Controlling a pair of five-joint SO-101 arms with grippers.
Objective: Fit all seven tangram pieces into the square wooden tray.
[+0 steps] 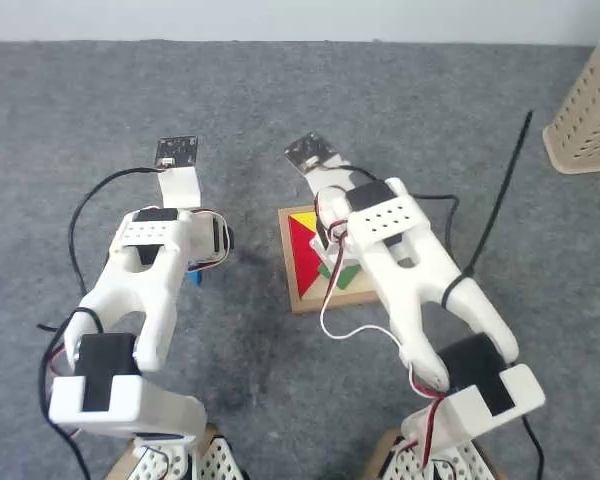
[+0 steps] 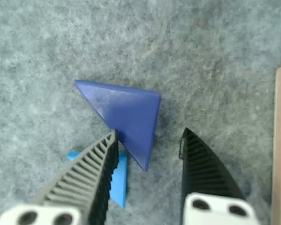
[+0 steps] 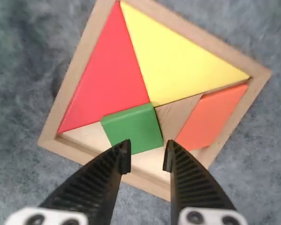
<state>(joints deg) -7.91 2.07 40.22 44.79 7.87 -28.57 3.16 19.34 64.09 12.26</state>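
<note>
4 of 7 pieces sit in the wooden tray (image 3: 71,79), right gripper (image 3: 147,143) hovers slightly spread over the green square (image 3: 131,129), and left gripper (image 2: 149,132) hangs jaws about half open over the dark blue triangle (image 2: 126,112) at the tray's 9 o'clock, and the right one pinching the green square looks next.

Your tray (image 3: 74,79) is pale bare wood, smooth and matt. The red (image 3: 107,84), yellow (image 3: 178,61), green (image 3: 133,126) and orange (image 3: 208,117) pieces look smooth with a soft satin coat. The blue triangle (image 2: 126,112) is a bit shinier. The carpet (image 2: 201,47) is fuzzy grey cloth. The fingers (image 3: 192,178) are ridged black plastic, and the arms (image 1: 150,290) are smooth white plastic.
</note>
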